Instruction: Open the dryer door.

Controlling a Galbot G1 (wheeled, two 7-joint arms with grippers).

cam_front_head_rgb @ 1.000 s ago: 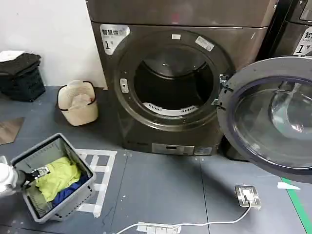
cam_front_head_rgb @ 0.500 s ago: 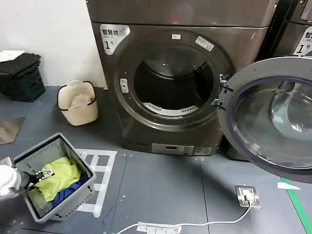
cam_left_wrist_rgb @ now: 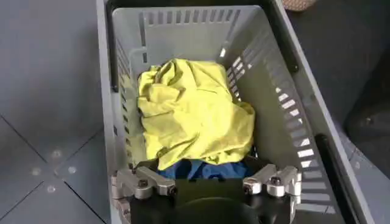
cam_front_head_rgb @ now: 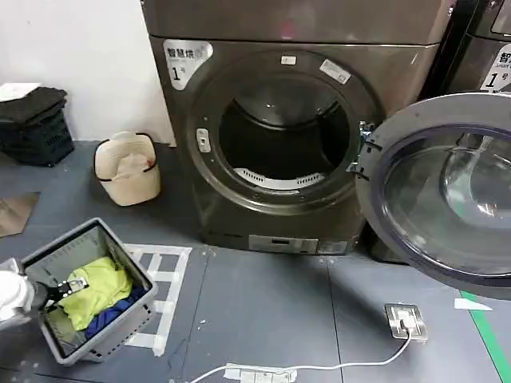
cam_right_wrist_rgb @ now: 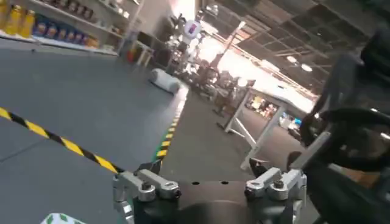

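The dryer door (cam_front_head_rgb: 447, 195) stands swung wide open, far ahead and to the right of the left gripper (cam_left_wrist_rgb: 210, 182), which hangs with its jaws spread apart over the near end of a grey basket (cam_left_wrist_rgb: 286, 109). Just beyond its fingers lies a yellow cloth (cam_left_wrist_rgb: 192, 112) over blue fabric (cam_left_wrist_rgb: 201, 169). The right gripper (cam_right_wrist_rgb: 210, 185), its jaws also spread, holds nothing.

Glossy tinted glass in the dryer door (cam_front_head_rgb: 447, 195), ringed by smooth grey plastic. Brushed bronze-grey metal on the machine (cam_front_head_rgb: 295, 32). Matt slotted plastic basket (cam_left_wrist_rgb: 286, 115) holding crumpled yellow cloth (cam_left_wrist_rgb: 192, 112).
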